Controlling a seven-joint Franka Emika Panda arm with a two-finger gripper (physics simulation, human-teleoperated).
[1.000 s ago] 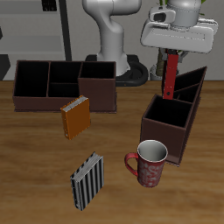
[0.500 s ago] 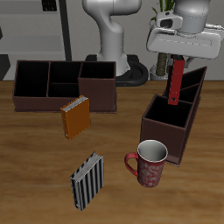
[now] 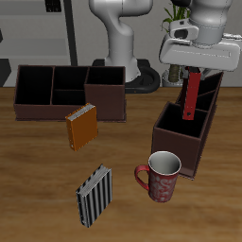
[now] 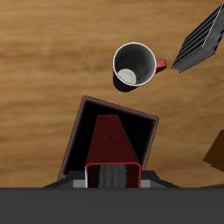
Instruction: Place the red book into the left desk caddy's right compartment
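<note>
My gripper (image 3: 194, 73) is shut on the red book (image 3: 192, 95) and holds it upright by its top end. The book hangs over the left desk caddy (image 3: 178, 146), the dark maroon-brown box set diagonally, above its large right compartment (image 3: 181, 125) near the divider. In the wrist view the red book (image 4: 111, 143) points down from the gripper (image 4: 112, 176) into the square right compartment, whose rim (image 4: 79, 133) frames it. I cannot tell whether the book's lower end is inside the walls or touching them.
A red mug (image 3: 160, 176) stands just in front of the caddy, and also shows in the wrist view (image 4: 136, 67). A striped book (image 3: 94, 196) lies near the table's front edge. An orange book (image 3: 81, 127) lies before the other caddy (image 3: 71, 106).
The gripper has carried the red book away from the robot's base and a little lower, further over the diagonal caddy. Nothing else has moved.
</note>
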